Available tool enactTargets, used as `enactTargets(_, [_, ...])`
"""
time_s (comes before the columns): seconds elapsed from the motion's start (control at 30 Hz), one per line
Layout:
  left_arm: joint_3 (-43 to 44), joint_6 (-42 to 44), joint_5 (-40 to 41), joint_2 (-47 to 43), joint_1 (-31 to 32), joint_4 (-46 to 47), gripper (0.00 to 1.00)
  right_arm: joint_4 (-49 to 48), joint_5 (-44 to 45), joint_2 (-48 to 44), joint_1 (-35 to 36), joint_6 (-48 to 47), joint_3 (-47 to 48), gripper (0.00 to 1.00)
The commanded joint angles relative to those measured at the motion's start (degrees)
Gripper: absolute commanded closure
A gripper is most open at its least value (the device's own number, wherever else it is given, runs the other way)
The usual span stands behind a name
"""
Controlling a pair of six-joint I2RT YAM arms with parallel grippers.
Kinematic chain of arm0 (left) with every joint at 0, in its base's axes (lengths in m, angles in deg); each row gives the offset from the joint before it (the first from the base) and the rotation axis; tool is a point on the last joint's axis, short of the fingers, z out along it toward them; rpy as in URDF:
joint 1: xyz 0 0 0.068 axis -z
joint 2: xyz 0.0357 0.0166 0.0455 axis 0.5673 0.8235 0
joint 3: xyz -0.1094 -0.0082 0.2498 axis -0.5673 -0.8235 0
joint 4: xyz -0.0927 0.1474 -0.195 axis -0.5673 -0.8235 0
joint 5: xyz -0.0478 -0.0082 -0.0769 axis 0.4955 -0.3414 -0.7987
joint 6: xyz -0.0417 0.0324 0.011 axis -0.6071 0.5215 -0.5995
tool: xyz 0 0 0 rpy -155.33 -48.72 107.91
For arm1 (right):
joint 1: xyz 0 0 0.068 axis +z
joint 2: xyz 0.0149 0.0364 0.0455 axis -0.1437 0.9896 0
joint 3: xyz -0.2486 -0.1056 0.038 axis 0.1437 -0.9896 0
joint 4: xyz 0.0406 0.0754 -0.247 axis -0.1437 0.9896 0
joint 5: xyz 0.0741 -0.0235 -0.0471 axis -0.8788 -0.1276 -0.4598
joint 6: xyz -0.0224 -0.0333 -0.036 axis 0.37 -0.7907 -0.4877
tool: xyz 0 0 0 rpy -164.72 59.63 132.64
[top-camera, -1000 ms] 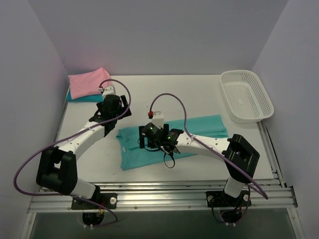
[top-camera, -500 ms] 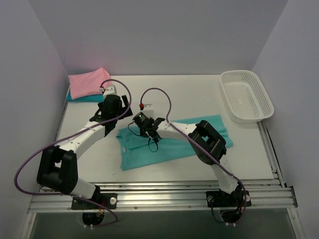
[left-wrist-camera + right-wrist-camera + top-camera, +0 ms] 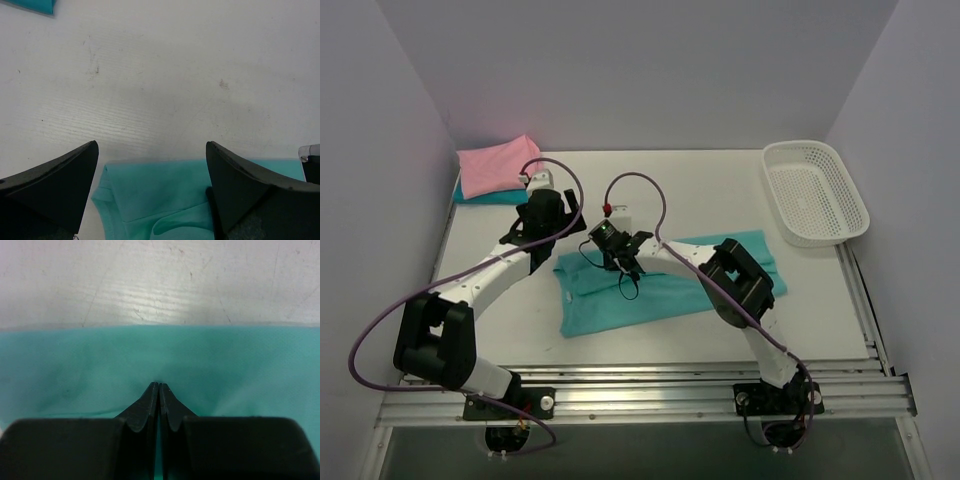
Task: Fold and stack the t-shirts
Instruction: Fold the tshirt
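since a second ago the right arm has swung its elbow in over the teal-green t-shirt [image 3: 665, 292] and carried the right pincer [image 3: 616, 250] down, away and left, from the middle of the cloth to its far edge. the left arm has hardly shifted.

that shirt lies spread across the middle of the worktop [image 3: 710, 190]. the pink t-shirt [image 3: 498, 163] sits folded on the teal-blue t-shirt [image 3: 488, 197] in the far left corner, and the white basket [image 3: 815, 192] stands far right.

my right pincer's fingers are pressed together, tips down on the cloth just short of its edge. i can't see any fabric nipped between them. the left pincer [image 3: 151, 147] is spread wide, hovering above the shirt's far left corner, where the hem is already rumpled over.

what worries me:
- if i slide the right tips along like this, they could drag the cloth into a ridge instead of smoothing it.
- the left fingers could close on that doubled-over hem and lift a twisted corner.
- the two wrists are near each other, and the right arm's cable loops low over the shirt, so a careless sweep could snag.
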Motion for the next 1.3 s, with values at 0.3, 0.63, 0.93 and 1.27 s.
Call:
enactTargets(0.3, [1.8, 0.2, -0.2, 1.2, -0.1, 2.2, 0.02, 5.1, 4.0, -19.8, 4.6, 2.2, -12.3, 1.0])
enactTargets(0.63, [2.9, 0.2, -1.2, 4.3, -0.1, 2.6, 0.02, 7.0, 5.3, -38.1, 11.0, 7.7, -28.2, 0.99])
enactTargets(0.93, [2.6, -3.2, -3.6, 4.2, 6.4, 0.0, 0.0, 10.9, 14.1, -44.3, 12.1, 3.9, -26.1, 0.21])
enactTargets(1.27, [0.4, -9.5, 6.4, 2.9, 16.7, -9.1, 0.0, 11.9, 18.3, -51.0, 10.7, -0.5, -27.6, 0.17])
